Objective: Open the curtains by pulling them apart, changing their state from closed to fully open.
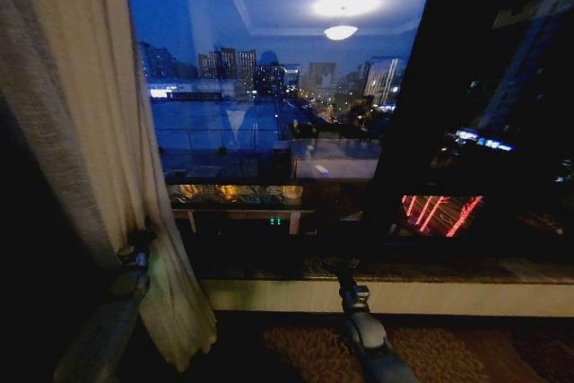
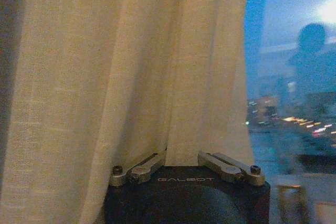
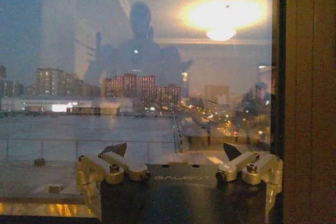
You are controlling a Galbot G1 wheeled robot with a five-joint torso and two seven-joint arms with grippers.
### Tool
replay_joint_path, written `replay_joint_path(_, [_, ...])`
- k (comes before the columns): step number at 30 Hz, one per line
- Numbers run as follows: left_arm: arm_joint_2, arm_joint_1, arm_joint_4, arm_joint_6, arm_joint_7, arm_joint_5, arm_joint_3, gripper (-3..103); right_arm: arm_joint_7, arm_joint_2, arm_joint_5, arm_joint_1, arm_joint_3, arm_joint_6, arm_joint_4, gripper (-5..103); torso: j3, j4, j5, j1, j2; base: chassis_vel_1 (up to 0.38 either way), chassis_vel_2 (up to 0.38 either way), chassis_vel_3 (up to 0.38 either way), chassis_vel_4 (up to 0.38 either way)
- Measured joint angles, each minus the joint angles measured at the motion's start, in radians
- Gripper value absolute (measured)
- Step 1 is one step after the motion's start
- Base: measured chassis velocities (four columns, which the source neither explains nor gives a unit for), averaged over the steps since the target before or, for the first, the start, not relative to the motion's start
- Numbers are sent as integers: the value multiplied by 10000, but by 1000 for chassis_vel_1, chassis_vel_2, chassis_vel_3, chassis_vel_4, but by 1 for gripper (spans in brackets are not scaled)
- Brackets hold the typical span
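Note:
A sheer off-white curtain [image 1: 81,114] hangs pleated down the left side of the window and is bunched in low down. My left gripper [image 1: 134,257] is at that bunch. In the left wrist view the curtain [image 2: 121,77] drapes right over the left gripper [image 2: 182,156], whose links are drawn inward with a fold of fabric caught between them; it is shut on the curtain. My right gripper [image 1: 342,268] points at the glass near the sill in the middle. The right wrist view shows this right gripper [image 3: 174,149] open, with nothing between its fingers.
Bare window glass [image 1: 269,87] shows a night city and reflects a ceiling lamp. A pale sill ledge [image 1: 404,298] runs below it, with patterned carpet [image 1: 305,347] in front. A dark upright frame [image 1: 404,132] splits the window, and a brown upright surface [image 3: 307,98] stands by the right gripper.

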Motion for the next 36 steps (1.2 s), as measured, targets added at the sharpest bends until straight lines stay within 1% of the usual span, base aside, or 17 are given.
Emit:
replay_joint_path(4, [165, -671, 1021, -2, -400, 250, -207, 0, 0, 0, 0, 0, 0, 0, 0, 100, 0, 2, -1, 0, 0, 0, 0, 0, 0])
replay_joint_path(5, [165, -671, 1021, -2, -400, 250, -207, 0, 0, 0, 0, 0, 0, 0, 0, 100, 0, 2, -1, 0, 0, 0, 0, 0, 0])
replay_joint_path(9, [446, -1270, 1745, 28, -634, 258, -393, 0, 0, 0, 0, 0, 0, 0, 0, 100, 1, 4, -2, 0, 0, 0, 0, 0, 0])
replay_joint_path(18, [713, -1746, 2325, 66, -1135, 855, -549, 0, 0, 0, 0, 0, 0, 0, 0, 100, 0, 4, 0, 0, 0, 0, 0, 0, 0])
replay_joint_path(22, [685, -1733, 2379, 58, -1170, 996, -545, 0, 0, 0, 0, 0, -1, 0, 0, 100, 0, 4, 0, 0, 0, 0, 0, 0, 0])
replay_joint_path(24, [591, -1525, 2169, -2, -927, 875, -508, -2, 0, 0, 0, 0, 0, 0, 0, 100, 0, 4, 0, 0, 0, 0, 0, 0, 0])
replay_joint_path(25, [591, -1525, 2169, -2, -927, 875, -508, -2, 0, 0, 0, 0, 0, 0, 0, 100, 0, 4, 0, 0, 0, 0, 0, 0, 0])
replay_joint_path(26, [571, -1395, 2000, -30, -727, 737, -494, -2, 0, 0, 0, 0, 0, 0, 0, 100, 0, 3, 0, 0, 0, 0, 0, 0, 0])
replay_joint_path(27, [541, -1130, 1632, -37, -304, 477, -490, 3, 0, 0, 0, 0, 0, 0, 0, 100, 0, 2, 2, 0, 0, 0, 0, 0, 0])
replay_joint_path(28, [498, -731, 1114, -39, 142, 217, -506, 14, 0, 0, 0, 0, 0, 0, 0, 100, 0, 1, 2, 1, 0, 0, 0, 0, 0])
replay_joint_path(29, [498, -731, 1114, -39, 142, 217, -506, 14, 0, 0, 0, 0, 0, 0, 0, 100, 0, 1, 2, 1, 0, 0, 0, 0, 0])
replay_joint_path(30, [453, -449, 734, -48, 383, 76, -553, 14, 0, 0, 0, 0, 0, 0, 0, 100, 0, 2, 1, 0, 0, 0, 0, 0, 0])
replay_joint_path(31, [442, -381, 644, -55, 437, 49, -564, 19, 0, 0, 0, 0, 0, 0, 0, 100, 0, 2, 2, 1, 0, 0, 0, 0, 0])
replay_joint_path(32, [314, 304, -270, -125, 798, -164, -668, 25, 0, 0, 0, 0, 0, 0, 0, 100, 0, 4, 3, 0, 0, 0, 0, 0, 0])
replay_joint_path(34, [132, 785, -910, -174, 1021, -217, -697, 36, -1, 0, 0, 0, -2, 0, 1, 100, -1, 3, 1, 0, 0, 0, 0, 0, 0])
replay_joint_path(35, [132, 785, -910, -174, 1021, -217, -697, 36, -1, 0, 0, 0, -2, 0, 1, 100, -1, 3, 1, 0, 0, 0, 0, 0, 0])
replay_joint_path(36, [9, 1121, -1319, -214, 1090, -218, -800, 36, 0, 0, 0, 0, -1, 0, 0, 100, -1, 0, 1, 0, 1, 0, 0, 0, 0])
